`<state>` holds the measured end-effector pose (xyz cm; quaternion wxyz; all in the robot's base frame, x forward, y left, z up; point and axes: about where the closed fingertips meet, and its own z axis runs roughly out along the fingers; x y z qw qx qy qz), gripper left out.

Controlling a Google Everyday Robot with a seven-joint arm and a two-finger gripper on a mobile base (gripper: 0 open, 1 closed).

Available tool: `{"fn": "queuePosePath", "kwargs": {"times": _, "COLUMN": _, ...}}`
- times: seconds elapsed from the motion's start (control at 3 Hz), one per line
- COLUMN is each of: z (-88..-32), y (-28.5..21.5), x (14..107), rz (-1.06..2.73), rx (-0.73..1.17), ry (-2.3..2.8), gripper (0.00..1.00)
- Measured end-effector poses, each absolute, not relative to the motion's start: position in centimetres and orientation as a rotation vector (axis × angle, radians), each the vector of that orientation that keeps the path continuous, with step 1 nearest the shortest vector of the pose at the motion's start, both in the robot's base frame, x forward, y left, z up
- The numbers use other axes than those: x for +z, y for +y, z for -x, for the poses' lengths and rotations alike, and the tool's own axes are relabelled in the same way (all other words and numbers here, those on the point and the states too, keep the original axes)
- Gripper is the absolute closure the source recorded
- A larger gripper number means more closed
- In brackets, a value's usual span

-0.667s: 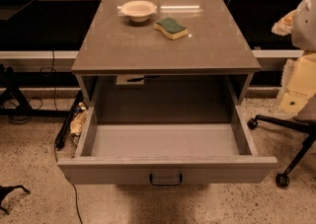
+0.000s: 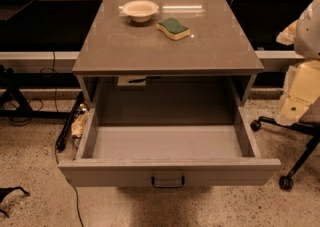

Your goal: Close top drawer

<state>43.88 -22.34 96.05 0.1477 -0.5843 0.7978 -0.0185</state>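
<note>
The top drawer [image 2: 169,172] of the grey cabinet stands pulled far out toward me. Its deep plain grey box has a small pale block and a thin black item at the back left, and its flat front panel carries a small black loop handle [image 2: 168,181] at the centre. No lower drawers show. My gripper [image 2: 300,93] is the cream-coloured part of my arm at the right edge of the view. It is to the right of the drawer's right side wall, higher than it, and apart from the drawer and the handle.
The cabinet top [image 2: 150,46] bears a white bowl [image 2: 140,10] and a green-and-yellow sponge [image 2: 173,28]. A wheeled chair base [image 2: 287,146] stands at the right. Cables [image 2: 67,126] and black stand legs lie on the speckled floor at the left.
</note>
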Motion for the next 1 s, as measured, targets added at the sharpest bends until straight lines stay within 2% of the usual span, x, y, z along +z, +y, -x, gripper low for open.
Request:
{"fn": "queuePosePath", "kwargs": {"times": 0.33, "z": -42.6, "y": -23.2, "x": 91.6, "rz": 1.527, "rx": 0.099, "ry": 2.429, "gripper": 0.0}}
{"fn": "queuePosePath", "kwargs": {"times": 0.67, "z": -39.2, "y": -23.7, "x": 85.7, "rz": 1.341, "rx": 0.268, "ry": 2.598, "gripper": 0.19}}
{"fn": "queuePosePath", "kwargs": {"times": 1.0, "z": -36.0, "y": -23.7, "x": 81.3, "rz": 1.166, "rx": 0.372, "ry": 2.706, "gripper": 0.42}}
